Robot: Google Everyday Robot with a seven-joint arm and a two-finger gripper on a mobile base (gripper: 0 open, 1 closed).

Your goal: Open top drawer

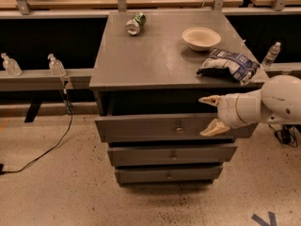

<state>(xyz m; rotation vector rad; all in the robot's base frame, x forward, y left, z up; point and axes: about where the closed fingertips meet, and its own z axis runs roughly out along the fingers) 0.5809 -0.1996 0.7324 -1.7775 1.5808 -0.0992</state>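
Note:
The top drawer [141, 127] is the widest of three grey drawer fronts under the grey cabinet top, with a small round metal knob [178, 126] at its centre. It stands pulled out a little, with a dark gap above it. My gripper [210, 114] is at the right end of the drawer front, a short way right of the knob. Its two tan fingers are spread apart, one above the drawer's top edge and one in front of it, and they hold nothing.
On the cabinet top [155, 55] lie a tipped can [134, 23], a white bowl [201, 37] and a blue-white chip bag [228, 65]. Two narrower drawers [171, 155] sit below. Clear bottles [55, 65] stand on a ledge at left; a cable [47, 149] runs across the floor.

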